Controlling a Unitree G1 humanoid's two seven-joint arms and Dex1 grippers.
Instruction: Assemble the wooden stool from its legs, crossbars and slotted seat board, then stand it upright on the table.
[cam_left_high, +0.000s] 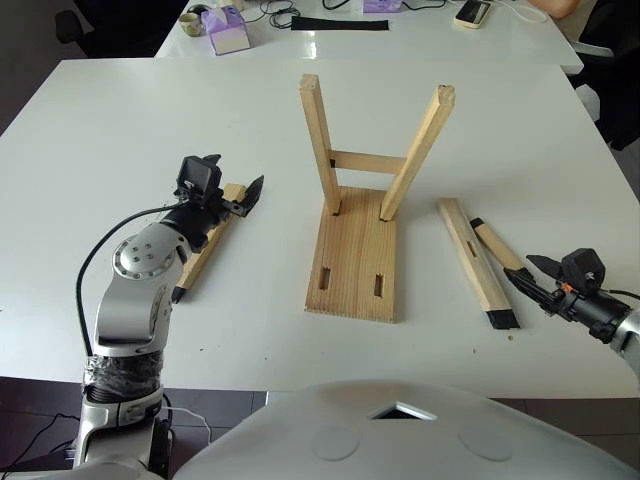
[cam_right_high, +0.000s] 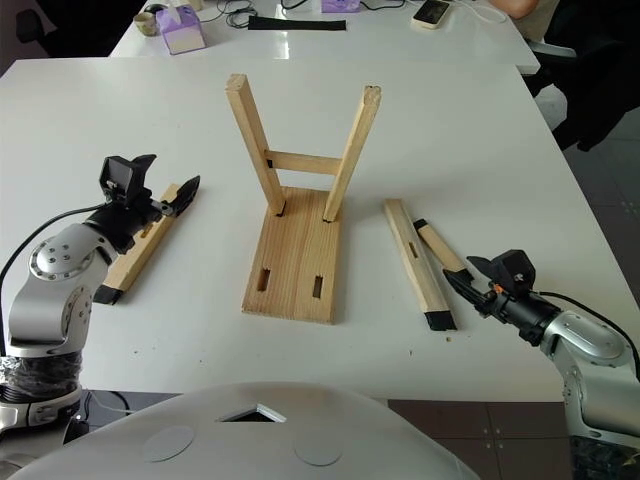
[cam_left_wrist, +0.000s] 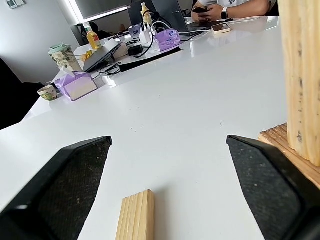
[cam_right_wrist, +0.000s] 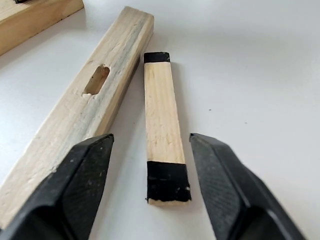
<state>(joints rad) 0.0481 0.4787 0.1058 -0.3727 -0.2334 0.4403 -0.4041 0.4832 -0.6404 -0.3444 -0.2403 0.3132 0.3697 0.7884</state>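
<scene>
Your left gripper (cam_left_wrist: 169, 150) hangs with its jaws spread wide and nothing between the pads, well above the far end of a loose stool leg (cam_left_high: 205, 250) that lies flat on the white tabletop (cam_left_high: 150, 110), toward its left edge. Your right gripper (cam_right_wrist: 151, 145) sits low near the front right corner, its jaws likewise open and holding nothing. One finger (cam_right_wrist: 80, 180) stands on either side of the near black-tipped end of a short crossbar (cam_right_wrist: 161, 100), and neither touches it. Just beside that crossbar lies a second loose leg (cam_right_wrist: 85, 105), flat, with an empty mortise slot (cam_right_wrist: 97, 79) facing up. At the middle of the tabletop the slotted seat board (cam_left_high: 352, 262) lies flat. Two legs stand in the slots at its far end, the left one (cam_left_high: 320, 140) and the right one (cam_left_high: 418, 150), splaying apart toward their tops and joined partway up by a crossbar (cam_left_high: 366, 161). The two slots at the board's near end (cam_left_high: 324, 277) (cam_left_high: 379, 285) are open. On a second table beyond the far edge stands a purple tissue box (cam_left_high: 228, 30).
</scene>
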